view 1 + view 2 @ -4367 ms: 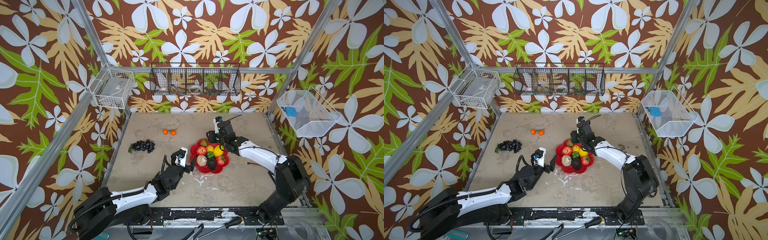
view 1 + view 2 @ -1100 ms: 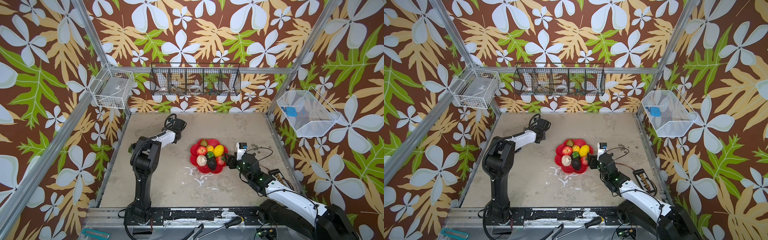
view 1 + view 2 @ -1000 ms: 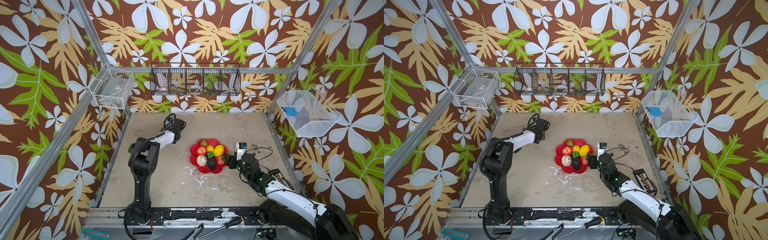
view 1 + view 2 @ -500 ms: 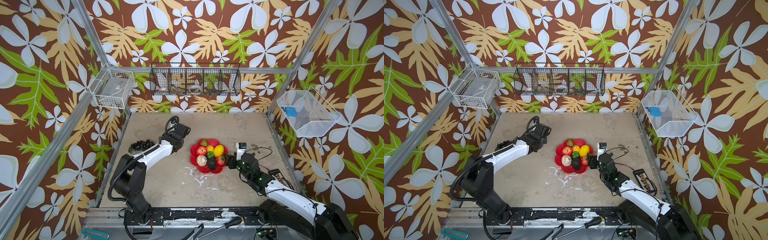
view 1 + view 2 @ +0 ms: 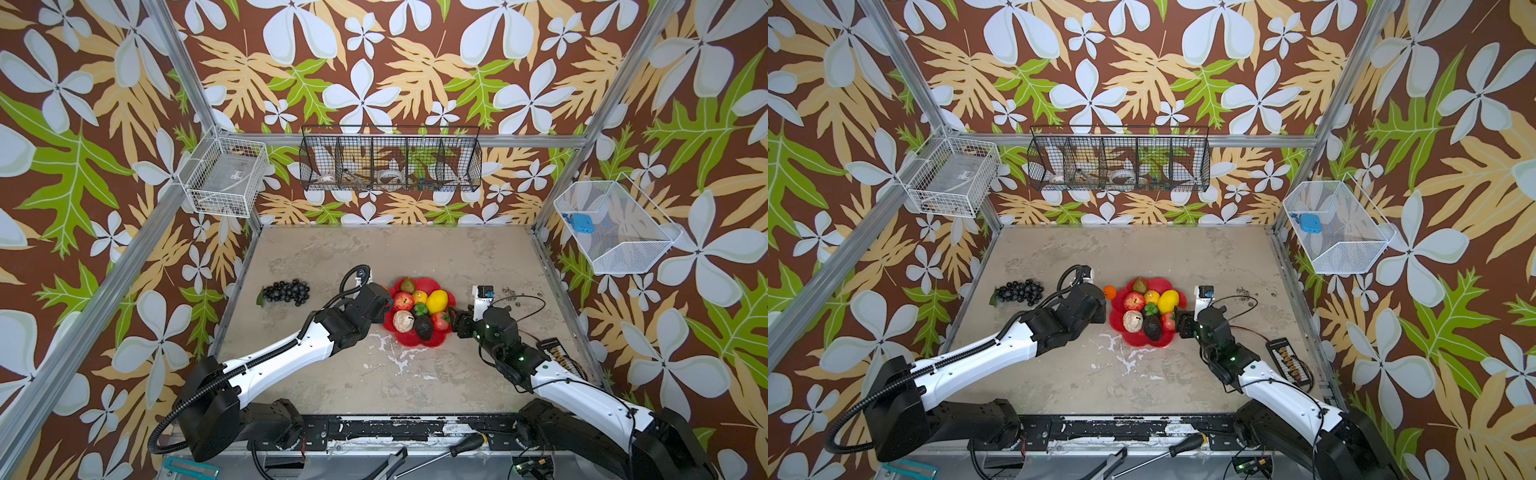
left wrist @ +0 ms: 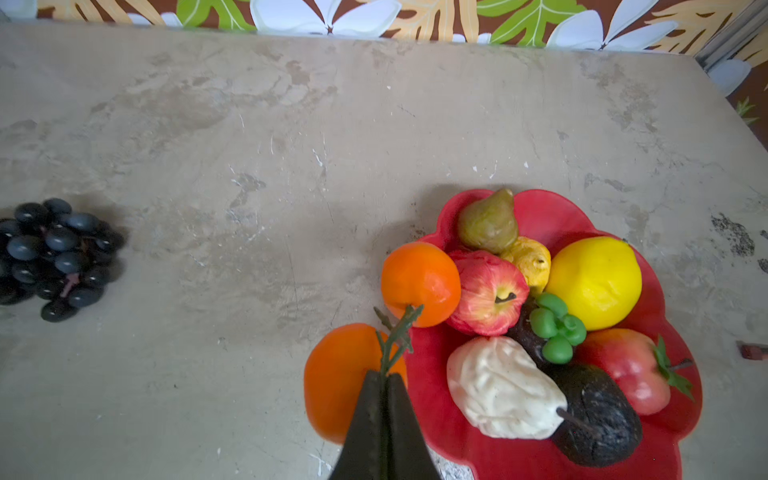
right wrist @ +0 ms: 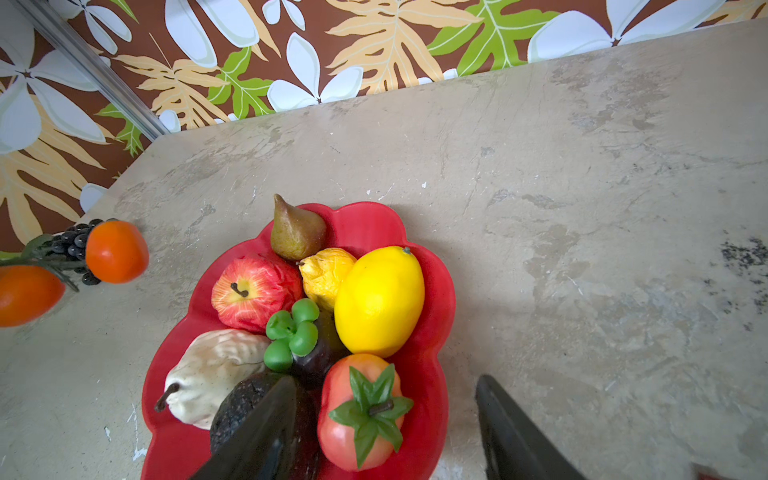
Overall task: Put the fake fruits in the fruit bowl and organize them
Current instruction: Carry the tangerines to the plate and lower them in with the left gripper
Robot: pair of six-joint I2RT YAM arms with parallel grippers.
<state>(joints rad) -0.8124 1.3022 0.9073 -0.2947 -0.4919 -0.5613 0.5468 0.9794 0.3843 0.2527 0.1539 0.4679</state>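
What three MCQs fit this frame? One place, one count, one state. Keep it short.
1. Where is the grape bunch?
A) in the fruit bowl
B) off the table entirely
C) on the table, left of the bowl

2. How many stemmed oranges share one stem?
A) one
B) two
C) three

3. The left gripper is:
A) shut on the oranges' stem
B) wide open
C) shut on nothing

Key:
1 C, the bunch lies on bare table apart from the bowl.
2 B, two orange globes show on one green stem.
3 A, the left wrist view shows its fingers pinched together on the stem.
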